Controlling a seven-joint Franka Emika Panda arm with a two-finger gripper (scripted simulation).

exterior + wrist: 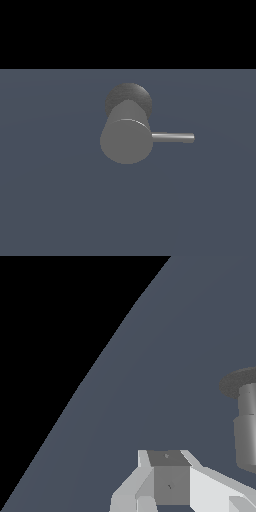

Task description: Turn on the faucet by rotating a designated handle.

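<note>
Exterior view: faucet (126,135) stands mid-frame on the blue-grey surface (50,200), seen from above, its flat round top toward the camera and its darker base (129,95) showing behind at 12 o'clock. Handle (172,137) sticks out at 3 o'clock, level and bare. No arm or claw in this view, nothing touching the rod. Judgement: turning not begun; approach, contact and the rotation itself are all left.

Wrist view: white and grey claw (170,481) body shows at the frame edge, fingertips cut off, so I cannot tell how wide it stands or whether it holds anything; nothing is seen in it. Faucet (246,426) sits at the side edge, apart from the claw. Handle not seen here.

Writing: none. No brand, label or marking readable on the faucet, claw or surface.
</note>
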